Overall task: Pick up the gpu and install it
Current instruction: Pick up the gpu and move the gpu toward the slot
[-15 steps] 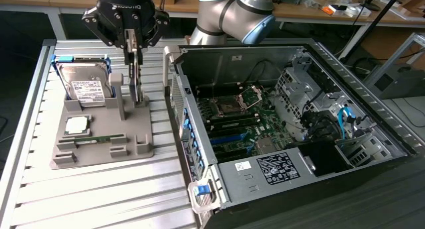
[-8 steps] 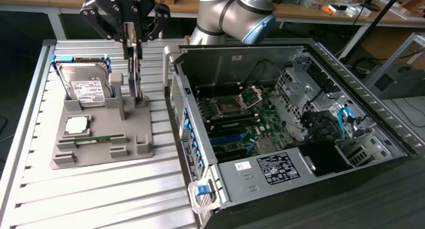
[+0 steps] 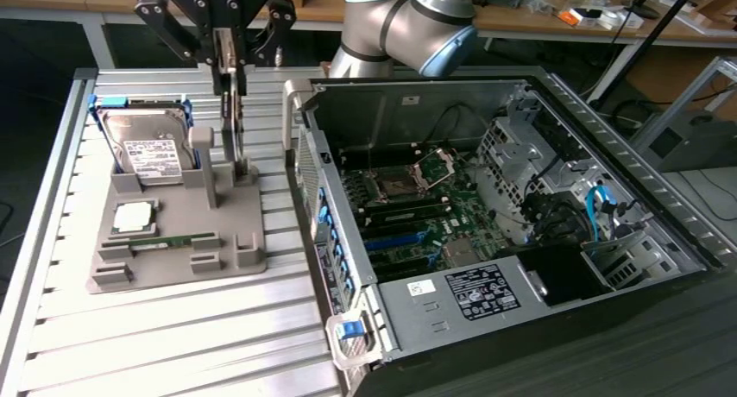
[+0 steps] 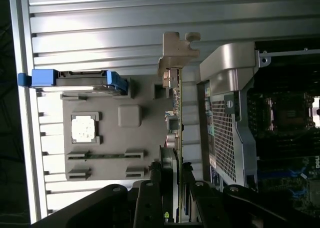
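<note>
Computer case (image 3: pixel 429 306) lies open in the foreground while the gripper (image 3: pixel 234 78) grips the gpu (image 3: pixel 240 129) beside it.
Exterior view: the card stands on edge over the grey holder (image 3: pixel 173 263), with a hard drive (image 3: pixel 150 147) upright nearby. Wrist view: fingers (image 4: pixel 167 170) are clamped on either face of the edge-on gpu (image 4: pixel 179 118), whose metal bracket (image 4: pixel 177 50) is at the far end.

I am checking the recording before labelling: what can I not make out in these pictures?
- gpu face: exterior view, card stands edge-on, gripper covers its top.
- hard drive label text: exterior view, too small.
- computer case interior: wrist view, cut off by the picture edge.
</note>
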Controlling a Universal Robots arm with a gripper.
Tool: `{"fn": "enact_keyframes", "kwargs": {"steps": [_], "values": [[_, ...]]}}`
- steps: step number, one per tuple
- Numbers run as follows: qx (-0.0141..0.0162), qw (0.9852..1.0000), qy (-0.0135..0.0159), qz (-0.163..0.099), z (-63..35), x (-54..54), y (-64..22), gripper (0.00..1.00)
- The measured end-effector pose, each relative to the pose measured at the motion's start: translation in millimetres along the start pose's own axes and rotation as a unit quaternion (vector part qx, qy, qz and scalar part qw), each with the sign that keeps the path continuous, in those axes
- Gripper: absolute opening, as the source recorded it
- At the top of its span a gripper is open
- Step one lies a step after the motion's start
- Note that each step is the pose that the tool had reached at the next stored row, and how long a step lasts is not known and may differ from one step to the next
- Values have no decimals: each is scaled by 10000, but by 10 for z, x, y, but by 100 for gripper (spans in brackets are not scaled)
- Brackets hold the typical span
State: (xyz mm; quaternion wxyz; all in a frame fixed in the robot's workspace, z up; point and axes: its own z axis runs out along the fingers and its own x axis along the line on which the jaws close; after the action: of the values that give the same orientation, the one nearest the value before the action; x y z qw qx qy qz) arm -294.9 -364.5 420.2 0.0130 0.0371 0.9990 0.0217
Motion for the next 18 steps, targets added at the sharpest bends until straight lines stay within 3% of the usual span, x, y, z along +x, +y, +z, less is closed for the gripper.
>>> {"fn": "enact_keyframes", "kwargs": {"steps": [10,18], "values": [[1,10000,1,-1,-30,-2,-2,27],[0,10000,1,0,-33,-36,-135,27]]}}
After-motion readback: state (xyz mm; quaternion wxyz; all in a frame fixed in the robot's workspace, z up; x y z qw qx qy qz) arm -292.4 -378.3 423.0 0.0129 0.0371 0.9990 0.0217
